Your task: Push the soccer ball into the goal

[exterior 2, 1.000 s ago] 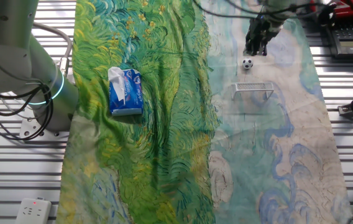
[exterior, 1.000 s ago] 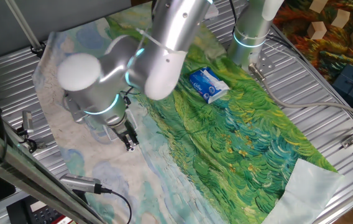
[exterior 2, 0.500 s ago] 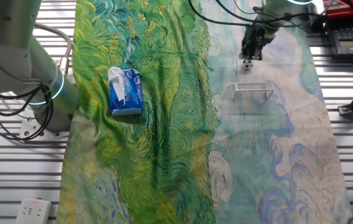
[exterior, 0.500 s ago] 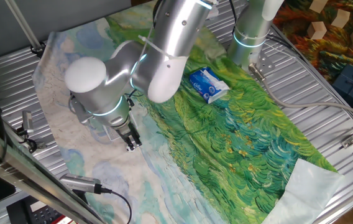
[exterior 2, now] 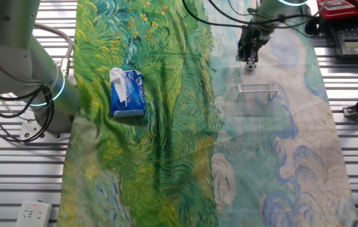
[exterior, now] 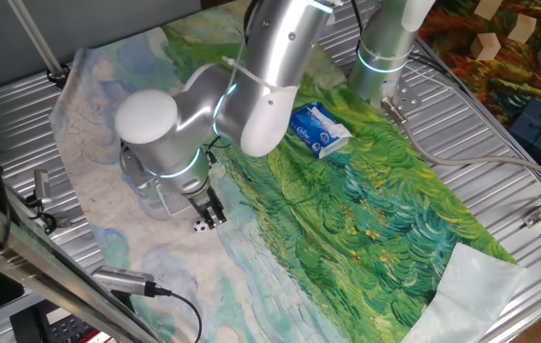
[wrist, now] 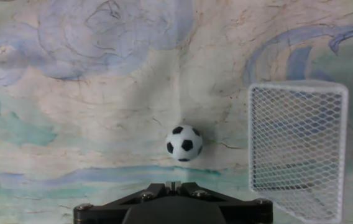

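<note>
The soccer ball point(wrist: 184, 142), tiny and white with black patches, rests on the pale painted cloth just ahead of my fingertips. My gripper point(wrist: 173, 186) is shut with nothing in it, a short gap behind the ball. The goal point(wrist: 297, 146), a small white mesh box, stands to the right of the ball in the hand view, apart from it. In the other fixed view the gripper point(exterior 2: 250, 58) hangs right over the ball point(exterior 2: 251, 65), and the goal point(exterior 2: 256, 91) sits a little below them. In one fixed view the ball point(exterior: 198, 226) shows beside the gripper point(exterior: 212, 213).
A blue-and-white packet point(exterior 2: 127, 93) lies on the green part of the cloth, far from the ball. A second arm's base point(exterior 2: 46, 88) stands at the cloth's edge. A black device point(exterior 2: 354, 34) and cables sit beyond the cloth's far corner.
My gripper has come down toward the cloth and now stands directly behind the ball. The ball and the goal have stayed where they were.
</note>
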